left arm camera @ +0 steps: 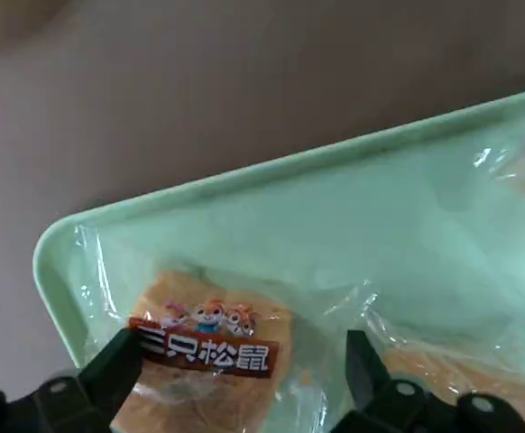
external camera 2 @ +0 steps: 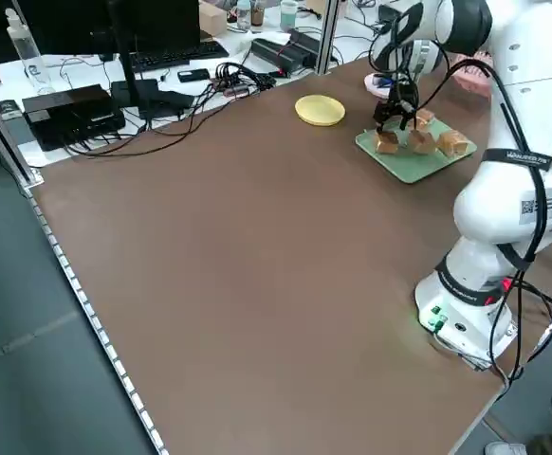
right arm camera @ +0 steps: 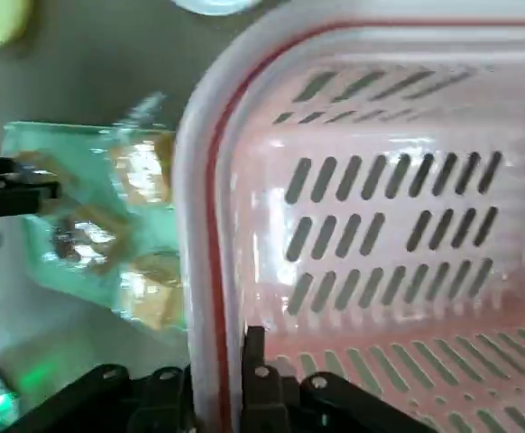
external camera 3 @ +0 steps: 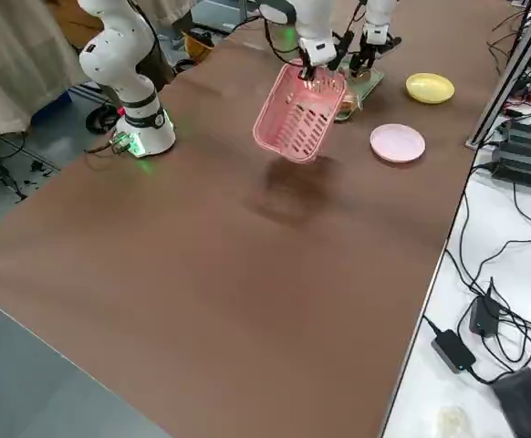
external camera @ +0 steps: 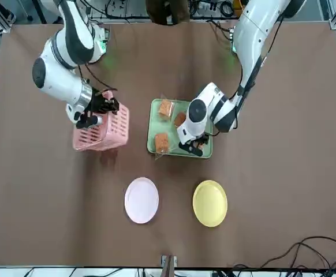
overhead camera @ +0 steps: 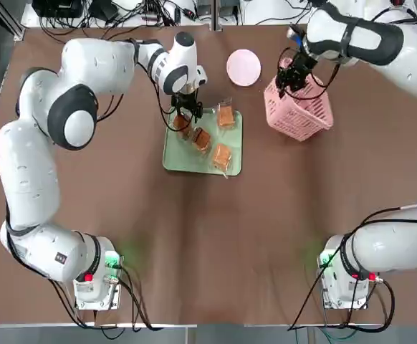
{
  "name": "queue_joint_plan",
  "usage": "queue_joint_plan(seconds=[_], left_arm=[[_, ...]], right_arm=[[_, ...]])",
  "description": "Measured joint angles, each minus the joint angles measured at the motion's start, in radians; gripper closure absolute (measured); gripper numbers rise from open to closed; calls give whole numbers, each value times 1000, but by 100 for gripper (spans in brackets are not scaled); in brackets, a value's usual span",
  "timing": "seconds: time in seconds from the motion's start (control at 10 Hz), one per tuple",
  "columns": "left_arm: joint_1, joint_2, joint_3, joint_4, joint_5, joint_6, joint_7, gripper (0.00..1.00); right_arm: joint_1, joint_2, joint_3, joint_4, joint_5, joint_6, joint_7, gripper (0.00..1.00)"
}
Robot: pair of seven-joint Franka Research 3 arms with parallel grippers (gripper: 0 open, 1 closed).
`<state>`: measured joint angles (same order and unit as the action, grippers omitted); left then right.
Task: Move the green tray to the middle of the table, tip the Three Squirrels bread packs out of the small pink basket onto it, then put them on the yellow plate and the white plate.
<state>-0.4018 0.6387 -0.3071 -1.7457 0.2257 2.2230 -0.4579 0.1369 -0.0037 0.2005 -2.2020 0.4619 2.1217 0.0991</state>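
Left gripper (left arm camera: 244,361) wide, empty over a pack (left arm camera: 210,347) — I'd straddle it squarely; right gripper (right arm camera: 222,374) pinches the basket (right arm camera: 398,198) — keep it clear.

Four clear packets of golden-brown bread (overhead camera: 221,156) lie spread on the pale green tray (overhead camera: 194,163), beside the tilted, raised pink basket (overhead camera: 299,115).

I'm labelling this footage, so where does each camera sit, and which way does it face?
Top: overhead, looking down; both white arms.
Front: across the brown table, facing the robot; both arms.
Left side, right side: raised, diagonally down; left arm in the first, both arms in the second.
Left wrist: over the mint-green rectangular tray; its own open gripper.
Right wrist: over the pink slotted basket; its own gripper pinching the rim, plus the left gripper.
Both wrist views share the tray.
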Motion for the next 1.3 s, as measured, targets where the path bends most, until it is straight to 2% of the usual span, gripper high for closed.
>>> queue_joint_plan(seconds=[0.2,0.5,0.9,1.3], left_arm=[[-8,0,0,-4,3,-7,-26,0],[-14,7,4,-6,7,-7,-115,0],[-13,22,27,6,7,-5,-142,0],[-11,56,68,82,7,-5,-163,0]], right_arm=[[-4,0,-3,-37,-96,23,83,94],[-4,4,-5,-108,-200,144,126,94],[13,34,-21,-139,-209,184,129,94],[59,72,-22,-196,-254,289,130,94]])
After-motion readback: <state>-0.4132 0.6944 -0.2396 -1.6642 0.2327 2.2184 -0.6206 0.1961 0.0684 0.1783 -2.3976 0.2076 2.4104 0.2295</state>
